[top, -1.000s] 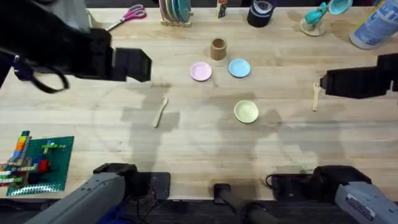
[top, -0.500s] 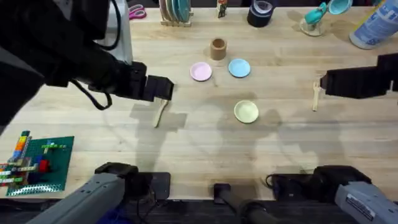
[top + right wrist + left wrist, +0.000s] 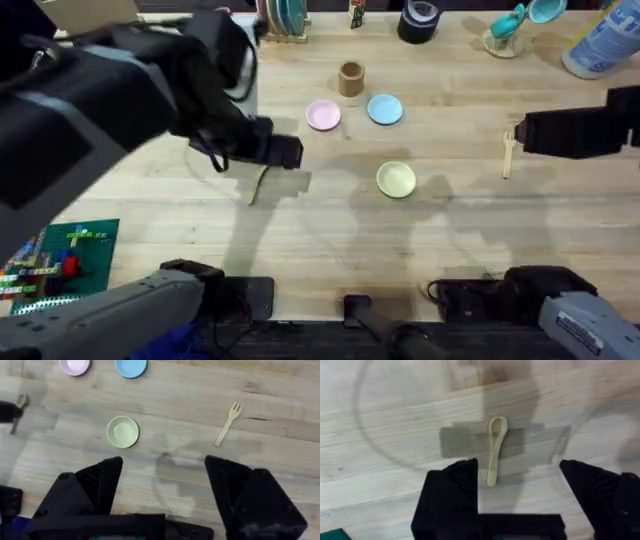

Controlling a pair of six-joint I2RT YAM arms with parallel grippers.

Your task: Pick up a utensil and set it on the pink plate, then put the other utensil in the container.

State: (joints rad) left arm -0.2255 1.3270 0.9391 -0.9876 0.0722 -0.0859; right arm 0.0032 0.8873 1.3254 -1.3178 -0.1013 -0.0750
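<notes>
Pink plate (image 3: pixel 322 115) is your landmark: left gripper (image 3: pixel 519 485) hangs fingers spread over the utensil (image 3: pixel 495 449) lying on the table near the plate's camera side, right gripper (image 3: pixel 163 485) open too, well apart, container (image 3: pixel 350 78) just beyond the plate, other utensil (image 3: pixel 228 423) far right.

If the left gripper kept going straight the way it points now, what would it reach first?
Most likely the wooden spoon, which lies flat on the table just ahead of the open left gripper, nearer one finger. How high the gripper hangs is unclear.
</notes>
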